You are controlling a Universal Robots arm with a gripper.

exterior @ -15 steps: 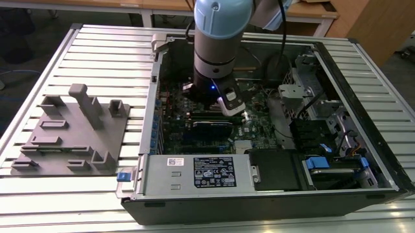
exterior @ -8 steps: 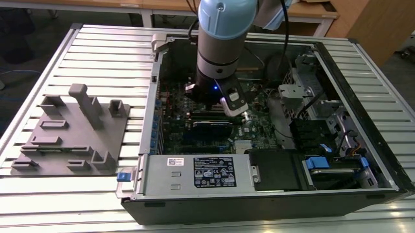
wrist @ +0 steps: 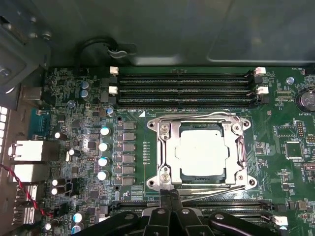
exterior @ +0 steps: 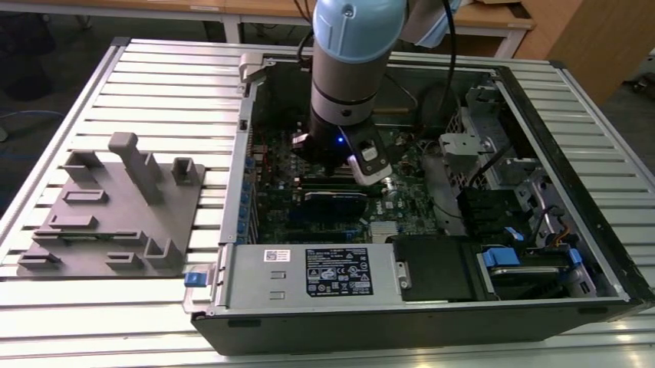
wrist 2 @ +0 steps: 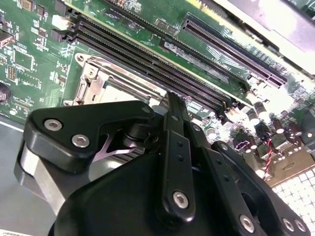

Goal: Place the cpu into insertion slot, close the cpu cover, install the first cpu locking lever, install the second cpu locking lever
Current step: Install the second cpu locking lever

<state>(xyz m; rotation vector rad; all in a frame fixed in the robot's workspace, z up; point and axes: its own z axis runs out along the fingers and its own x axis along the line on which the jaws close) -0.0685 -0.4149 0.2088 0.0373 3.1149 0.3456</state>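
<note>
The cpu (wrist: 203,152) sits seated in the insertion slot (wrist: 183,172), its pale metal top showing through the window of the cpu cover (wrist: 169,153). The cover lies flat over the chip, and thin wire locking levers (wrist: 189,120) run along the socket's edges, evidently to hold it down. The gripper (wrist: 171,196) stands just beside the socket's edge; its fingers (wrist 2: 173,115) are pressed together, grasping nothing. Memory slots (wrist: 187,89) flank the socket on the motherboard (wrist: 74,123).
</note>
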